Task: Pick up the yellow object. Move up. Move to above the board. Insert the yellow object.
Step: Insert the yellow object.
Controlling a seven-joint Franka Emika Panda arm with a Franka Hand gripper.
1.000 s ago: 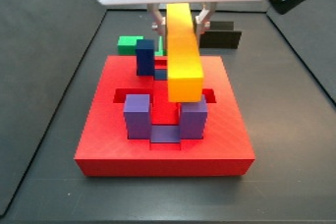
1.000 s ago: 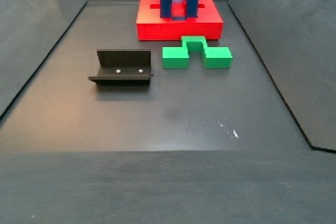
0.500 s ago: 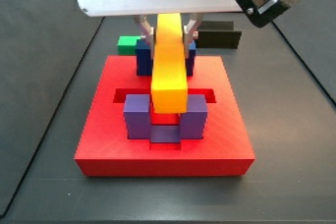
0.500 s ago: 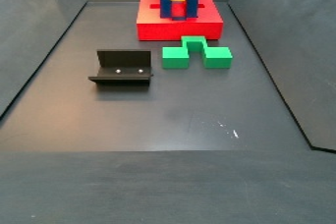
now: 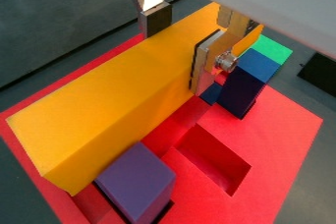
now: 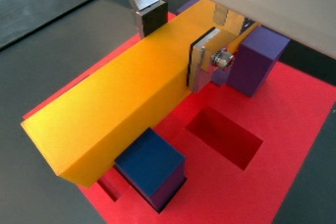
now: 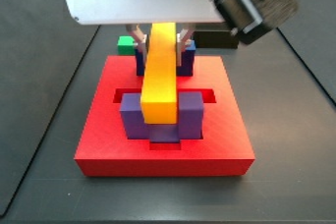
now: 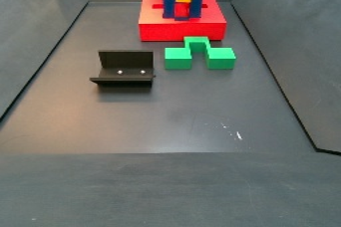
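Above the board [image 7: 164, 140], between its upright purple blocks [image 7: 133, 118] and dark-blue blocks [image 7: 141, 59]: the yellow object [image 7: 160, 71], lying lengthwise, clamped around its middle by the gripper [image 5: 184, 43]. Close together on the floor, a green block [image 8: 200, 53] and the fixture [image 8: 123, 69].

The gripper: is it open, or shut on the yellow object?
Shut on the yellow object: the gripper, above the board, presses both fingers against its sides.
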